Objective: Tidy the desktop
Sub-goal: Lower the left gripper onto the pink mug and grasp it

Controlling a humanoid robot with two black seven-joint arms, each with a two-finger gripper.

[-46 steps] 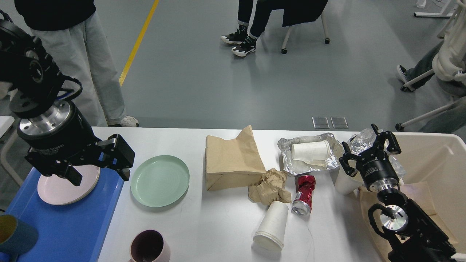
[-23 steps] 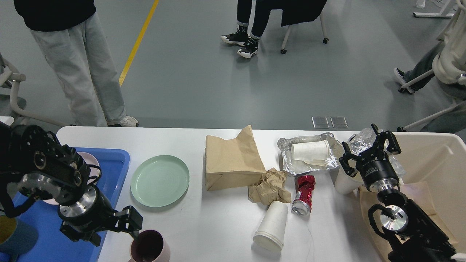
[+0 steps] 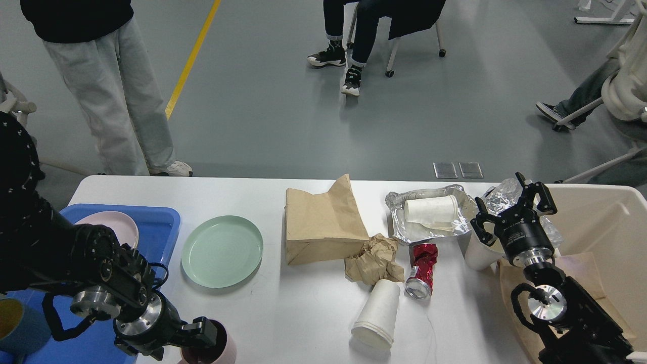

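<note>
The smooth matte white counter, rounded at its corners, spans the whole foreground, with a beige plastic bin at its right end and a blue tray at its left. A creased brown paper bag, a round green plate, crinkled foil and a crushed red can lie on it. The right gripper hovers with fingers spread apart; the left gripper sits at a pink cup, and its fingers' state cannot be told.

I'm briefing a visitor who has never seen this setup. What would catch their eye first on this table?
Probably the litter on the desktop: a brown paper bag at centre, with a crushed red can and a tipped white paper cup to its right. Next, the green plate left of the bag. The left gripper sits at a pink mug at the near edge.
</note>
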